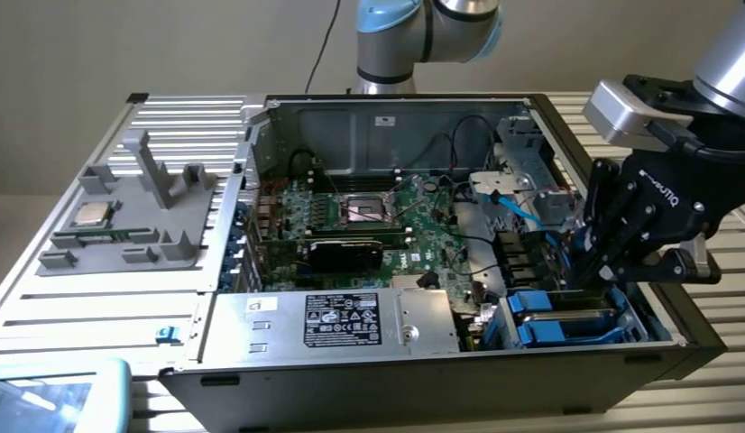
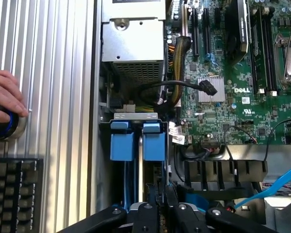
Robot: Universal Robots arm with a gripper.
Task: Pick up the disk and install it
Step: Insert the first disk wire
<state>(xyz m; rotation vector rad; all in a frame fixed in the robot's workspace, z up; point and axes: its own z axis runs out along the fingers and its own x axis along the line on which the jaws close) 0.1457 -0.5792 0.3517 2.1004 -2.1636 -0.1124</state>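
Observation:
The disk stands on edge in the drive bay at the corner of the open computer case. Its thin silver side runs between bright blue bracket tabs. My gripper reaches down into that bay, its black fingers drawn close together on the disk's edge. In the exterior view the gripper hangs over the blue brackets at the case's right end. The lower part of the disk is hidden inside the bay.
The motherboard fills the case's middle, with black cables and a blue cable beside the bay. A silver power supply sits at the front. A CPU chip lies on a grey tray. A hand rests on a button beside a keyboard.

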